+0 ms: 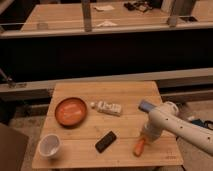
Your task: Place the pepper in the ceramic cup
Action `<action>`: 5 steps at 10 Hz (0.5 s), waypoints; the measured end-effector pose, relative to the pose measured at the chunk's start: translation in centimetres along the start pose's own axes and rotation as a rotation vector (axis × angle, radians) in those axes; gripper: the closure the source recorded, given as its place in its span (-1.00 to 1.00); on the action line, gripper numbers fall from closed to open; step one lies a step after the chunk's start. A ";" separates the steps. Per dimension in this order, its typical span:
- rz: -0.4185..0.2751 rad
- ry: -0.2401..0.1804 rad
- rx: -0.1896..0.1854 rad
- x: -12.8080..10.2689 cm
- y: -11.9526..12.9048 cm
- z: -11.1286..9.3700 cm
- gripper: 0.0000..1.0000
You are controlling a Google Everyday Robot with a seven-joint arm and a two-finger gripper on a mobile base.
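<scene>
Camera view from above and in front: small wooden table (125, 92) set before a dark counter wall.

Pepper (139, 146): orange-red, tapered, lying flat on the front right part of the tabletop, long axis slanting from upper right down to lower left. Upper end directly beneath the gripper.

Gripper (146, 135): at the end of the white arm (177, 126), which enters from the right edge and bends down to the table. Positioned over the upper end of the pepper, at or just above it. Closed; cannot tell whether pressed together or pinching the pepper; contact with the pepper likewise undetermined.

Ceramic cup (50, 146): white, upright, mouth open upward, standing at the front left corner of the table. Well apart from the pepper, on the opposite side.

Orange plate (70, 111): round, lying flat on the left half, behind the cup and near it, not touching.

White tube-like item (107, 107): lying on its side near the centre, just right of the plate.

Dark rectangular object (105, 141): lying flat at front centre, between cup and pepper, touching neither.

Blue item (146, 105): resting near the right edge, behind the arm, partly hidden by it.
</scene>
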 end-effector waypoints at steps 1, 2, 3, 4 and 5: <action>-0.003 0.013 -0.002 0.2 -0.2 -1.5 1.00; -0.012 0.025 0.003 0.2 -1.1 -2.9 1.00; -0.012 0.032 0.000 0.3 -1.2 -3.6 1.00; -0.010 0.034 -0.002 0.3 -1.1 -3.7 1.00; -0.012 0.038 0.004 0.3 -1.3 -3.8 1.00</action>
